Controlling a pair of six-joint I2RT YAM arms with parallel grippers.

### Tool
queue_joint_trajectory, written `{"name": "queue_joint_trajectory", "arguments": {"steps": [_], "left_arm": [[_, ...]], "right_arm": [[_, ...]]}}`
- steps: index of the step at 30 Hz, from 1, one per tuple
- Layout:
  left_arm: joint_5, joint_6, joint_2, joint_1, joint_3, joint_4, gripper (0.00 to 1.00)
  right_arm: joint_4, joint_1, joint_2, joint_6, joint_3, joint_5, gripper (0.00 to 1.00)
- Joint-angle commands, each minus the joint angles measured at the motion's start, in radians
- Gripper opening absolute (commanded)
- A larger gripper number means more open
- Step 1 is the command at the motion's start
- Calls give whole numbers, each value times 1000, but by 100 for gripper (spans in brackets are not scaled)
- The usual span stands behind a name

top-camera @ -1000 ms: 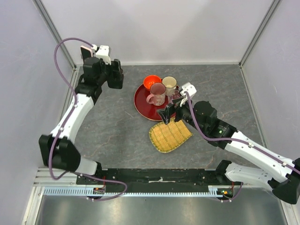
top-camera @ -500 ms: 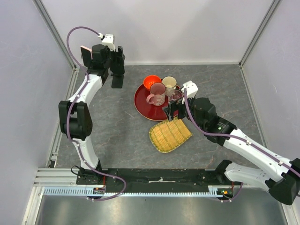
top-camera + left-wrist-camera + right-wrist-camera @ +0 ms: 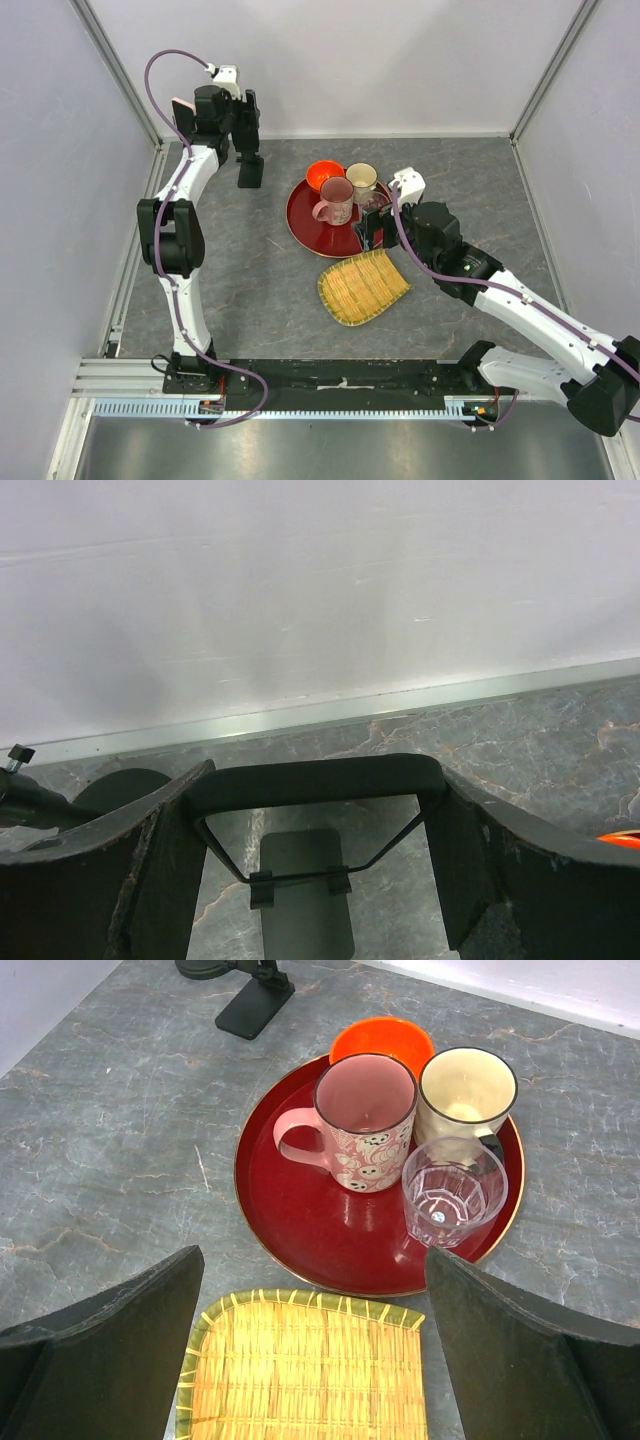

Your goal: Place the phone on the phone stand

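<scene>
At the far left corner of the table (image 3: 250, 300), the phone stand (image 3: 250, 176) sits on its dark base close to the back wall. The left gripper (image 3: 322, 780) hangs right above it, pointing nearly level at the back wall. In the left wrist view the fingers (image 3: 130, 880) are spread wide on either side of the stand's black top bar, which fills the gap between them. I cannot tell whether the pads touch it. Below the bar lie a wire loop and a grey plate with two small hooks.

A flat pink-edged slab, seemingly the phone (image 3: 183, 112), shows just left of the left wrist against the side wall. It is partly hidden by the arm, and what holds it up cannot be made out.

Right of the stand and well apart from it lies a round red tray (image 3: 290, 1220). It carries a pink mug (image 3: 365, 1120), a cream mug (image 3: 467, 1095) and a clear glass (image 3: 452, 1190), with an orange bowl (image 3: 380, 1040) at its far rim. A woven bamboo tray (image 3: 310, 1380) lies just beside the red tray's near edge. The right gripper (image 3: 312, 1252) hovers over that spot with its jaws wide and nothing between them.
</scene>
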Motion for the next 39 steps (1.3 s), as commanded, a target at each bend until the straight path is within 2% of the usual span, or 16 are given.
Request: {"name": "queue_joint_trajectory", "arguments": {"steps": [1, 8, 24, 39], "left_arm": [[-28, -1, -1, 3, 74, 43, 2], [-36, -50, 2, 0, 57, 26, 2], [-56, -56, 14, -3, -29, 72, 2], [-90, -84, 33, -3, -47, 101, 2]], "right_arm": [[21, -10, -5, 11, 46, -10, 98], [24, -16, -4, 17, 43, -18, 98], [26, -22, 4, 28, 39, -36, 98], [32, -27, 4, 31, 28, -40, 98]]}}
